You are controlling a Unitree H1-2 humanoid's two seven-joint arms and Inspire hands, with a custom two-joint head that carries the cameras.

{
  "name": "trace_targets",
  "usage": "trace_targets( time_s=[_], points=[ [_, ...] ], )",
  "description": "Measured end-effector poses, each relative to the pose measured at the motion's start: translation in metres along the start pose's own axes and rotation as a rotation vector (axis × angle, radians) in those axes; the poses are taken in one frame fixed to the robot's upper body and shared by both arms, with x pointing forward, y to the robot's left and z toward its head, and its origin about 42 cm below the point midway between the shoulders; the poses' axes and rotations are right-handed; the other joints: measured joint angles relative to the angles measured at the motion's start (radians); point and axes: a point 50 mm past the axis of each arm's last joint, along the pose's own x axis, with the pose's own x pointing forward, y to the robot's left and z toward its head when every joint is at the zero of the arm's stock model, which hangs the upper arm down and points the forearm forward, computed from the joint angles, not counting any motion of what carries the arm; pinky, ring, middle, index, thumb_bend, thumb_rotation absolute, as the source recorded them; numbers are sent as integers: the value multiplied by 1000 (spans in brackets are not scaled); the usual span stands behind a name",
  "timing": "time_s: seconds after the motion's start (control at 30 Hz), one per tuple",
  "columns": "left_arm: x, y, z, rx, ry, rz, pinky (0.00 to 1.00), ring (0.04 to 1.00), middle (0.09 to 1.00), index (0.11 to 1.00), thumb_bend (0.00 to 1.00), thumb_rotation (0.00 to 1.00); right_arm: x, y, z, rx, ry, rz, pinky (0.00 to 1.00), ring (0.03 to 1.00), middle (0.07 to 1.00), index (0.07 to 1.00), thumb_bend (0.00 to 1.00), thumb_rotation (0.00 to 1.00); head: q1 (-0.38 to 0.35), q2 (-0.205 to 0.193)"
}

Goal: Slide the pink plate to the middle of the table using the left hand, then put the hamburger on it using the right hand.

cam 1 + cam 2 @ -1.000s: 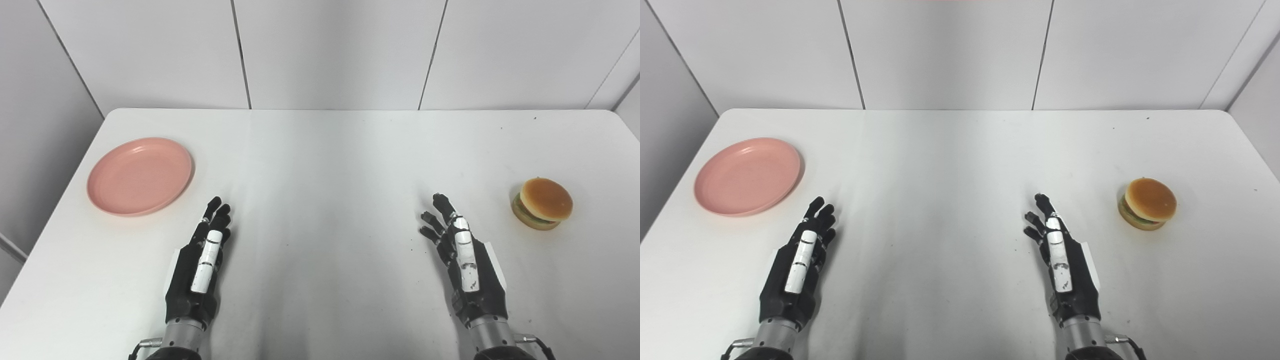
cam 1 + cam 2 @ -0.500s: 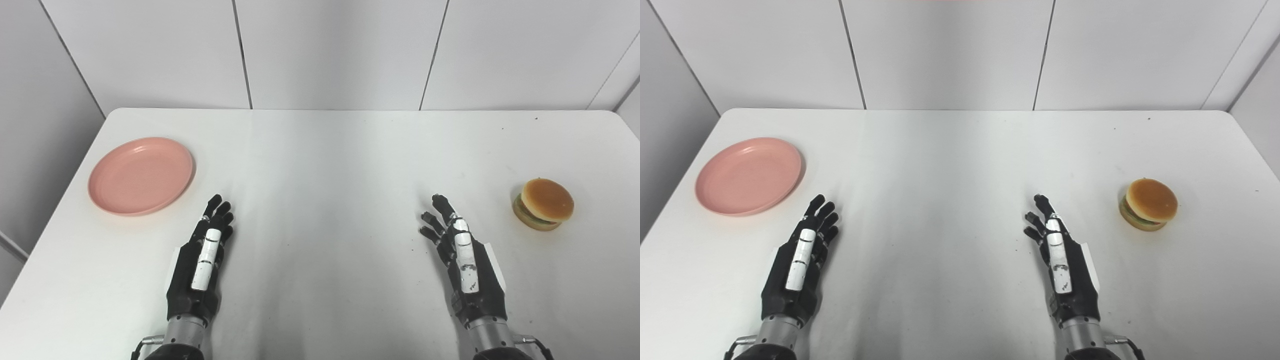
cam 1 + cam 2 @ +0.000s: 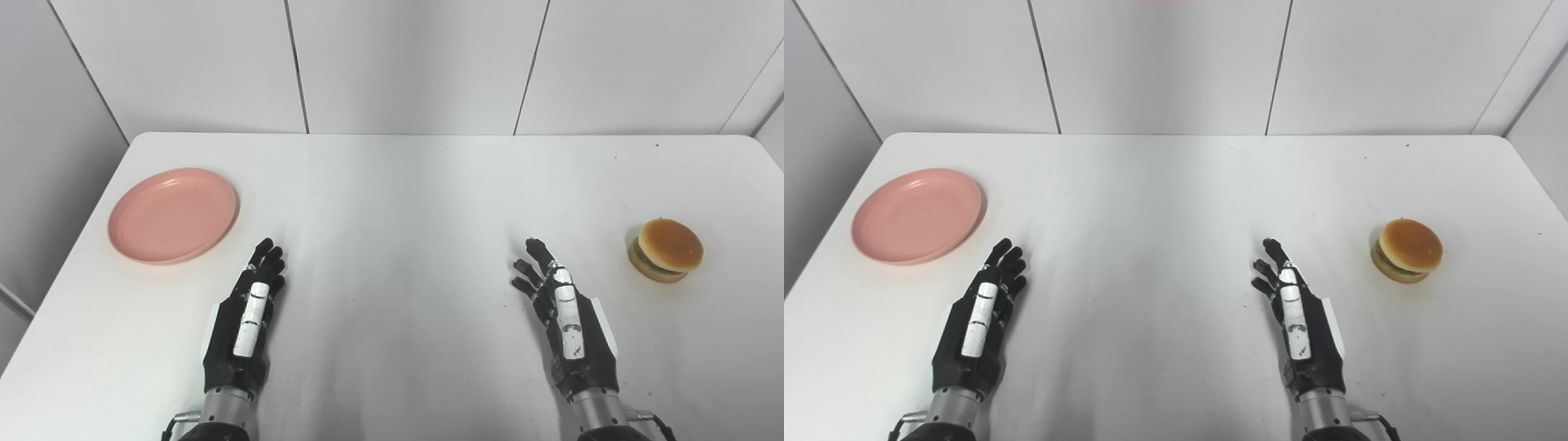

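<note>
**Nothing done yet: plate and burger both at start**

Plate [image 3: 172, 215] sits near the desk's left edge, unmoved. Left hand [image 3: 245, 321] released, holding nothing, just short of it. Right hand [image 3: 566, 318] likewise released. Burger [image 3: 666, 249] near the right edge. White desk [image 3: 392, 184], bare middle; grey panelled walls behind.

You see a pink plate [image 3: 172, 215], plain and one even shade, on a white table [image 3: 398, 184] flecked with a few small dark specks; the hamburger [image 3: 666, 249] has a golden-brown bun over a green layer and a tan base; your left hand [image 3: 243, 323] is black with a white strip along one finger and a silver wrist; your right hand [image 3: 571, 326] is the same black, its white strip scuffed with dark marks; the wall panels [image 3: 404, 61] behind are pale grey with darker seams.
</note>
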Motion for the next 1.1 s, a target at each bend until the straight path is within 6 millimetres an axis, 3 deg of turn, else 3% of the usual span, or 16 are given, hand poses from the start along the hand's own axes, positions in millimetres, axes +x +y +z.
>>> trace_targets(
  time_s=[0.07,0.2,0.37,0.47,0.77,1.1],
  points=[
    [0,-1,-2,6,-5,-2,967,950,925,862,709,771,0,-1,-3,5,10,-3,882,896,952,887,757,1000,5,-8],
    [1,-6,-7,15,-26,-17,979,968,940,861,674,782,0,-6,-9,14,7,-8,900,905,964,899,750,1000,80,-84],
    [6,-15,-17,16,-58,-41,985,976,942,869,654,786,0,-12,-15,23,-14,-4,912,913,975,911,742,1000,103,-117],
    [9,-20,-19,30,-65,-52,989,989,950,886,617,798,1,-15,-20,30,-15,-7,933,924,983,911,715,1000,161,-157],
    [16,-30,-22,72,-100,-49,974,983,956,898,569,814,2,-24,-21,61,-18,-11,994,956,1000,943,641,1000,203,-154],
    [17,-34,-21,89,-114,-47,969,981,958,898,597,820,3,-25,-20,69,-21,-7,1000,969,1000,955,691,1000,212,-129]
  ],
)
